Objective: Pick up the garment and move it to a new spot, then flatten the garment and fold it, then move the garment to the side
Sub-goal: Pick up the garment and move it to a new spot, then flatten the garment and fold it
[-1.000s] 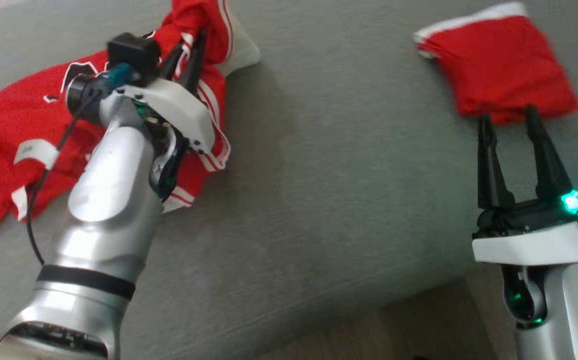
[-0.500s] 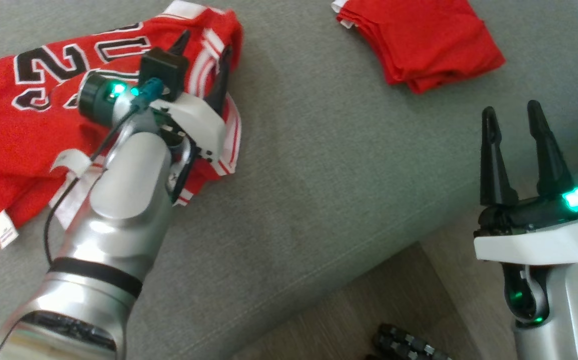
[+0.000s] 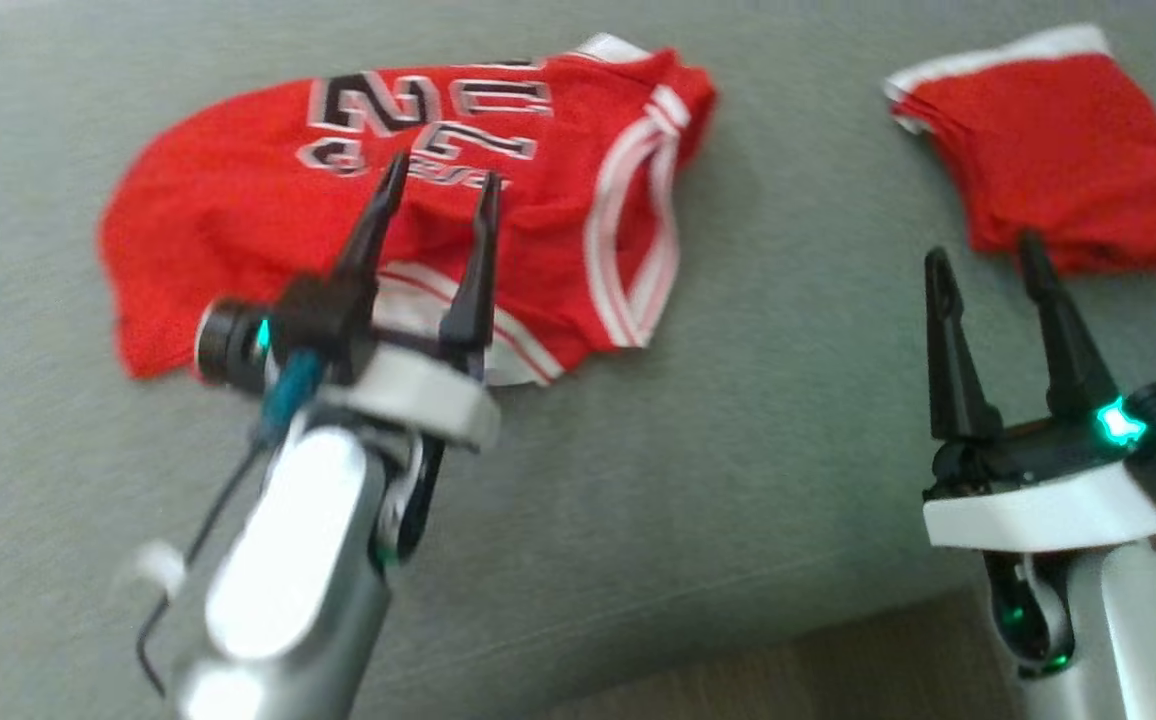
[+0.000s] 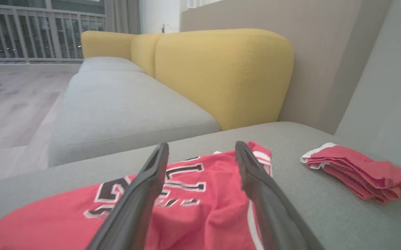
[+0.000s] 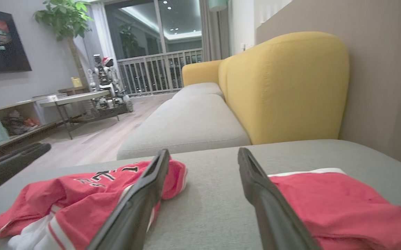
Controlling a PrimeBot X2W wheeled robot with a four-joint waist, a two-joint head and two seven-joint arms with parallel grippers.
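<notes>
Grey cushion (image 3: 738, 400) now bears the jersey (image 3: 238, 200), upper centre: left gripper (image 3: 444, 172) just let go, gaping empty like right gripper (image 3: 983, 248); flattening seems next.

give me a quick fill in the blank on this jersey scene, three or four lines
1. The left gripper hovers over the jersey with its jaws ____.
2. The folded red garment lies to the jersey's ____ in the head view.
3. The sofa backrest beyond the grey cushion is ____.
4. The right gripper holds ____.
Missing words: open; right; yellow; nothing.
</notes>
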